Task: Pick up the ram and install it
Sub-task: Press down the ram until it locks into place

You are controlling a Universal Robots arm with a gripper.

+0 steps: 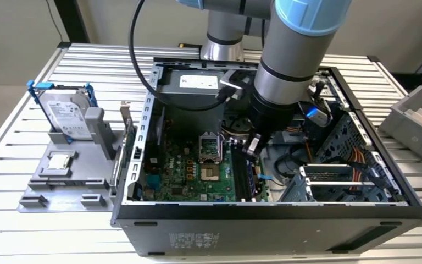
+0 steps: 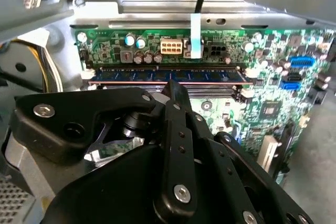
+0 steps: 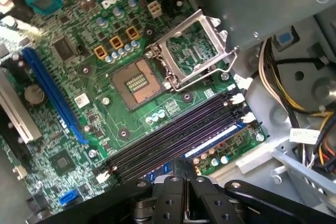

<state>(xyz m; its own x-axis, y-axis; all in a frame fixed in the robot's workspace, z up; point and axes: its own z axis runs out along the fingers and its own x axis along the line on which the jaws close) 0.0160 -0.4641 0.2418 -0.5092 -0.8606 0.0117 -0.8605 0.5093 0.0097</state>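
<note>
Gripper (image 1: 254, 147) is down inside the case (image 1: 270, 215), over the board's (image 1: 189, 168) memory slots. Fingers look pressed together in both wrist views, no gap I can make out at the tip (image 3: 184, 167). I can't tell if they pinch anything.

Ram (image 2: 157, 75) is right under the tip, touching or just short of it, I can't say which. In the second wrist view it lies as a long blue-green stick in the slot nearest the board edge, just beyond the fingertip (image 2: 176, 90). In the first wrist view it is the pale strip (image 3: 215, 139) in the outermost of the dark slots (image 3: 173, 132), running under the fingers.

Key relation: the ram's long axis runs along the slot, and the gripper sits over its middle stretch, not at either end. It looks level in the slot. White latch (image 3: 248, 117) at the far end looks open, tilted away from it. My read: ram is placed, seating is the step in hand.
</note>
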